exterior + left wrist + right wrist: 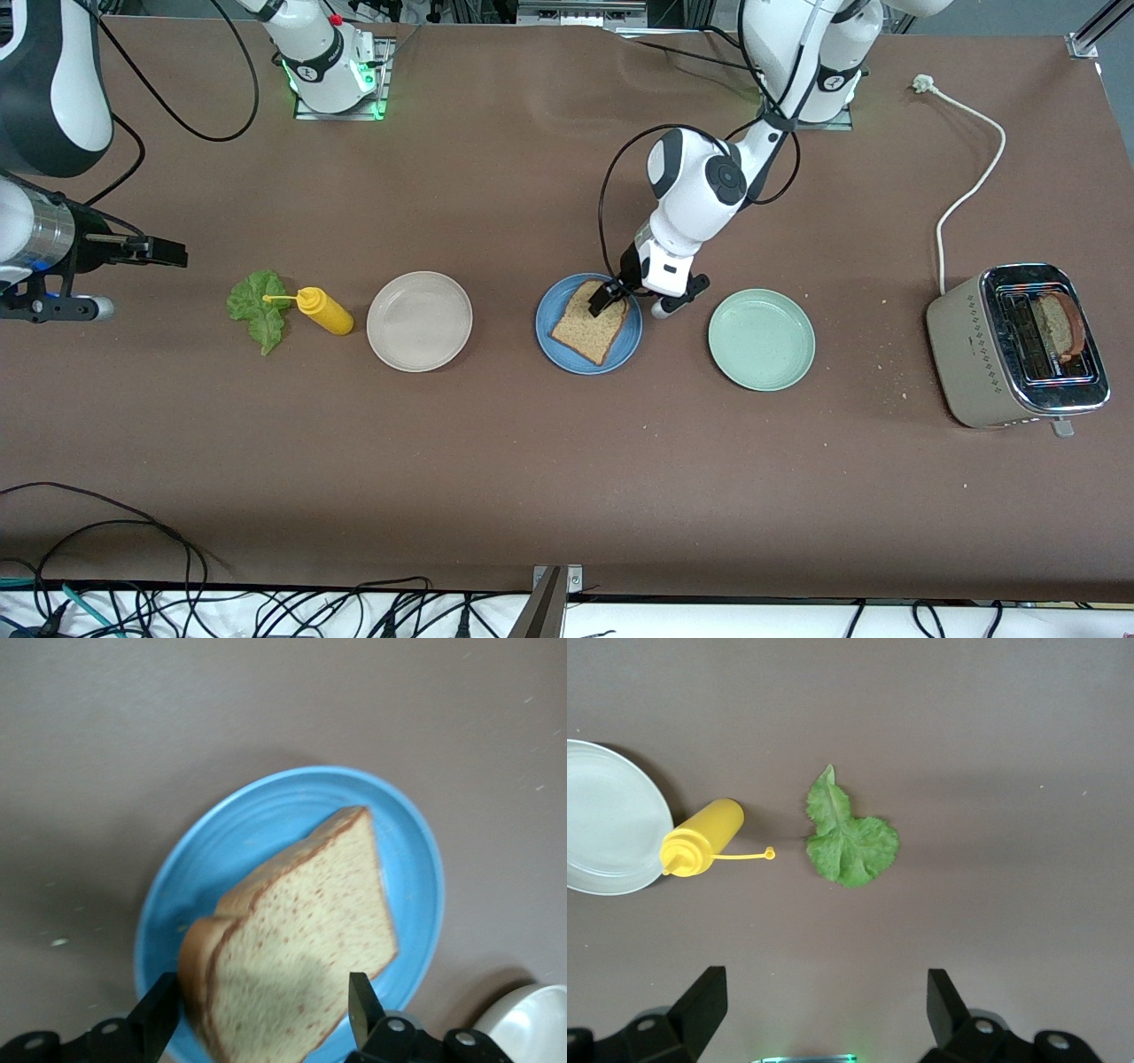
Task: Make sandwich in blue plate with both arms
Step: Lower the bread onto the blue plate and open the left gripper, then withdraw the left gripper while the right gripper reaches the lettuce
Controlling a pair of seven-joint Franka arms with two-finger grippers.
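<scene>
The blue plate [554, 332] sits mid-table and also shows in the left wrist view [266, 815]. One brown bread slice [590, 322] rests on it, one edge raised under my left gripper [607, 299]. In the left wrist view the slice [301, 939] lies tilted between the spread fingers [361, 1001], and the left gripper [263, 1014] is open. The lettuce leaf [257, 310] lies on the table toward the right arm's end, also in the right wrist view [849, 837]. My right gripper [164, 251] is open and empty, over the table beside the lettuce. A second bread slice [1059, 326] stands in the toaster.
A yellow squeeze bottle [326, 310] lies between the lettuce and a beige plate [419, 321]. A pale green plate [761, 339] sits beside the blue plate toward the left arm's end. A silver toaster [974, 346] with a white cord [970, 186] stands at that end.
</scene>
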